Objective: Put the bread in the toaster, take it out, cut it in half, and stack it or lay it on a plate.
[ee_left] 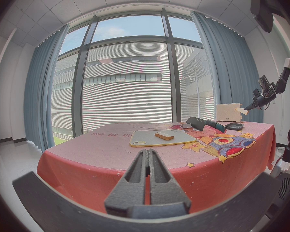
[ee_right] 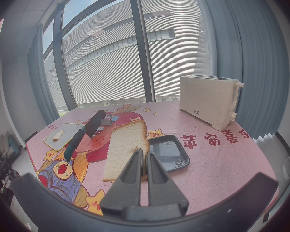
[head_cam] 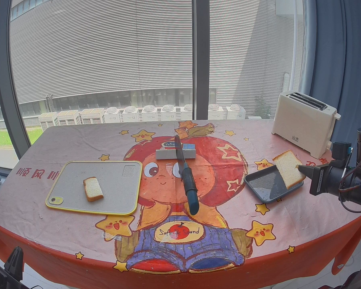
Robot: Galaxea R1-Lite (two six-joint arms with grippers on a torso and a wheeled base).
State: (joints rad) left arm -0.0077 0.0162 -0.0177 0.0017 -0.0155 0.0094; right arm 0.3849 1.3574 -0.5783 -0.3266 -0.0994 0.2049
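Head view, noted at the table: right gripper (head_cam: 303, 167) came in from the right edge, its fingers pinched on the middle of one side of the bread slice (head_cam: 288, 168). The slice was held flat-ish and clear of the table, over the far right rim of the black tray (head_cam: 264, 186). From the left wrist view it sat well above the tray, in front of the toaster (head_cam: 305, 123). The toaster stood upright at the far right corner of the table (head_cam: 48, 217), slots on top, apart from the slice.

Right wrist view: both fingers (ee_right: 131, 169) closed on the slice's near edge, crust toward the camera, tray just beyond it.

Knife (head_cam: 187, 176) lay near the table's middle, dark handle toward the near edge, blade propped on a grey block (head_cam: 166, 153) at the far end. Cutting board (head_cam: 96, 188), yellow-rimmed, lay flat to the left. A small bread piece (head_cam: 93, 188) rested near its centre.

Left wrist view: left gripper (ee_left: 148, 152) hung low, off the near left side of the table. Its fingers were pressed together with nothing between them, and it pointed toward the board.
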